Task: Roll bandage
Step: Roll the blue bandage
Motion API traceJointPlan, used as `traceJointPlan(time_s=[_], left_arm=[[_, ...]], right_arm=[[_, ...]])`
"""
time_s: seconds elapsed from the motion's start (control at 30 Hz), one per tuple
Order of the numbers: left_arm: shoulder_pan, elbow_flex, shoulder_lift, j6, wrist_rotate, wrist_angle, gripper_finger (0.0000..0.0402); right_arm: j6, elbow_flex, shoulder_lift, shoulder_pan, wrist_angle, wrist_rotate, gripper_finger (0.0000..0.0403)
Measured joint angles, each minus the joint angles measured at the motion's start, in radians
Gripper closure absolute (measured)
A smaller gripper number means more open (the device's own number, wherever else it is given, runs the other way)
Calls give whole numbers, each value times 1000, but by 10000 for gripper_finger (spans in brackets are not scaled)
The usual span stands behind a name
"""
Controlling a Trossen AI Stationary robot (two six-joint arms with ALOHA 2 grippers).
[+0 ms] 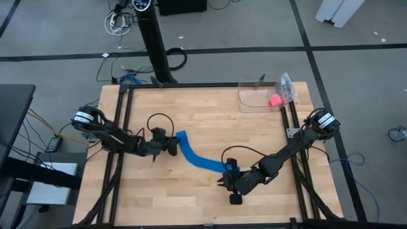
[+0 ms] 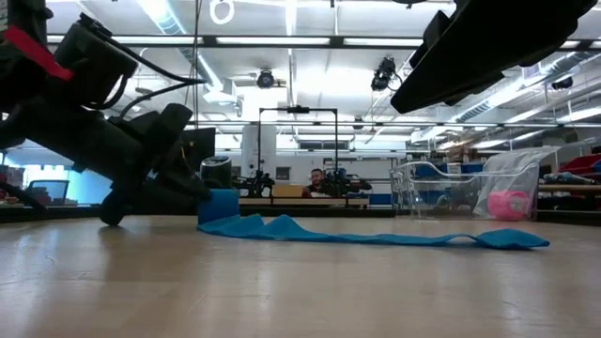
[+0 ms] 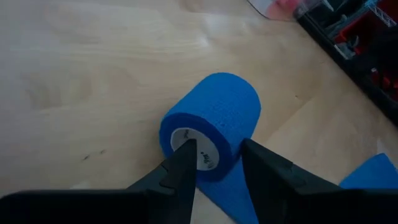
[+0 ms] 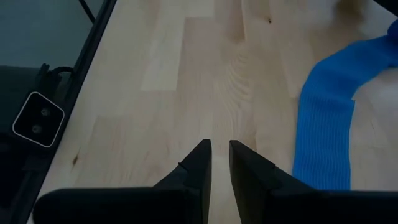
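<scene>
Left gripper (image 3: 214, 158) of mine was part open at the bandage (image 3: 214, 121) coil, not yet closed on it; turning evenly seemed best.

floor (image 1: 356, 25): grey, dark seams | ceiling lights (image 2: 310, 42): bright strips | black column (image 1: 154, 44)
</scene>
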Motion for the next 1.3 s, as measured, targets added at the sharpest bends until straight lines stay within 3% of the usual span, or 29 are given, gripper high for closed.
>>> traceJointPlan(time_s=[0.33, 0.53, 0.7, 0.9, 1.07, 1.3], left_arm=[[39, 84, 154, 211, 0, 90, 280], [40, 110, 179, 475, -4, 301, 373], [40, 109, 98, 728, -9, 458, 385], [39, 109, -119, 940, 43, 450, 386], [39, 172, -326, 1048, 131, 252, 386], [7, 444, -521, 1136, 173, -400, 386]], right_arm=[[-20, 0, 0, -4, 13, 0, 346], [-11, 0, -20, 3, -16, -33, 344], [-9, 0, -81, 27, -62, -29, 335], [-9, 0, -162, 55, -119, 34, 330], [-10, 0, -201, 61, -133, 65, 330], [-14, 0, -220, 60, -126, 67, 330]])
